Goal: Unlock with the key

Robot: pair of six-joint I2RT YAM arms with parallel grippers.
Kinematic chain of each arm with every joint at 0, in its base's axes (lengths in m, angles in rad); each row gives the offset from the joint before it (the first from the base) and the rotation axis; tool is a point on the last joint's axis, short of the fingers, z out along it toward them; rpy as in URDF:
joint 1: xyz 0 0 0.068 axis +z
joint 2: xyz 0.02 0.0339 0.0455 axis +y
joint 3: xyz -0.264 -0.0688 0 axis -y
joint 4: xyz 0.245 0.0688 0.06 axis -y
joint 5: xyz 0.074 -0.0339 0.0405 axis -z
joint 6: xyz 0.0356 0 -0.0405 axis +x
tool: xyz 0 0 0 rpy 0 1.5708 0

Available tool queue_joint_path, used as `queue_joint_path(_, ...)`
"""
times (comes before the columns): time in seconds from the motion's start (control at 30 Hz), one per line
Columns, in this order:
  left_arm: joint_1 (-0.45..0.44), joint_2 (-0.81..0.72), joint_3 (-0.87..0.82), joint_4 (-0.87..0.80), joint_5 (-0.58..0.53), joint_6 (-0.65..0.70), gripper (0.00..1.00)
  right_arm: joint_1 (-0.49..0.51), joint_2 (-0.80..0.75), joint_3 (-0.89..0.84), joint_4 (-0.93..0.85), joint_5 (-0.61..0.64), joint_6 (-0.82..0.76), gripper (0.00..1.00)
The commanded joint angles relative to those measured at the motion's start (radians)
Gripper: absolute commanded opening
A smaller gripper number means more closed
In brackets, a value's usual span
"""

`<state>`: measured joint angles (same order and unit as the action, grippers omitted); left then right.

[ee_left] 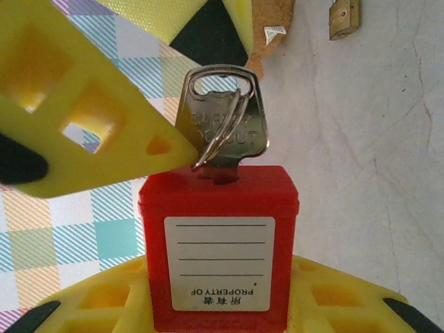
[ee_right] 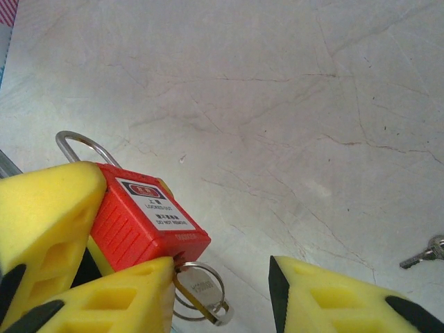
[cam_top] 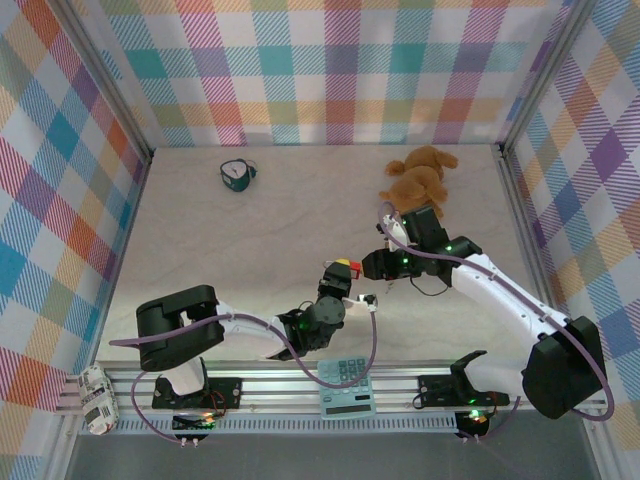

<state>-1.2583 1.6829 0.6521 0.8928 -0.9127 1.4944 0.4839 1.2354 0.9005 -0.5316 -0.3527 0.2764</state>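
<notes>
The red padlock (cam_top: 343,267) is near the middle of the surface (cam_top: 240,250), its body clamped between the left jaws, which are closed tight on it. The key (ee_left: 222,118) sits in the keyway, at 12 o'clock from the lock body in the left wrist view, with a split ring (ee_left: 220,135) through its bow. The right jaws stand wide apart on either side of the key and grip nothing; one finger (ee_right: 104,298) is just beside it. In the right wrist view the shackle (ee_right: 78,142) pokes out at 10 o'clock from the body, and a loose second key (ee_right: 423,255) lies at 3 o'clock, well apart. A plush bear (cam_top: 418,175) lies at 1 o'clock from the lock.
</notes>
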Motion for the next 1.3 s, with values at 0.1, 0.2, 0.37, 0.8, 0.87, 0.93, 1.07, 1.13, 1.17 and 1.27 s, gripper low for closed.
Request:
queue_joint_path(0.1,-0.025,0.018,0.004,0.203,-0.008,0.058,0.18,-0.004,0.027,0.028,-0.020,0.070,0.028,0.40)
queue_joint_path(0.2,-0.026,0.031,-0.002,0.244,-0.009,0.074,0.17,-0.005,0.025,0.027,-0.028,0.096,0.043,0.40)
queue_joint_path(0.37,-0.026,0.047,-0.008,0.264,-0.014,0.073,0.16,-0.007,0.000,0.020,0.008,0.015,0.071,0.39)
queue_joint_path(0.8,-0.026,0.016,-0.026,0.185,-0.028,-0.011,0.15,-0.028,-0.103,-0.013,0.018,-0.041,0.052,0.42)
queue_joint_path(0.87,-0.025,0.018,-0.026,0.182,-0.024,-0.011,0.15,-0.029,-0.113,-0.012,0.010,-0.034,0.042,0.42)
queue_joint_path(0.93,-0.026,0.015,-0.021,0.167,-0.023,-0.018,0.15,-0.030,-0.122,-0.012,0.000,-0.022,0.032,0.42)
queue_joint_path(1.07,-0.025,0.007,-0.012,0.144,-0.020,-0.026,0.14,-0.029,-0.125,-0.018,-0.031,-0.020,0.017,0.41)
queue_joint_path(1.13,-0.026,0.004,-0.008,0.137,-0.019,-0.028,0.14,-0.030,-0.126,-0.030,-0.026,-0.038,0.013,0.36)
queue_joint_path(1.17,-0.025,0.004,-0.007,0.136,-0.021,-0.029,0.14,-0.029,-0.129,-0.037,-0.021,-0.048,0.009,0.35)
queue_joint_path(1.27,-0.025,-0.005,-0.004,0.131,-0.022,-0.032,0.13,-0.028,-0.134,-0.055,-0.006,-0.057,0.006,0.33)
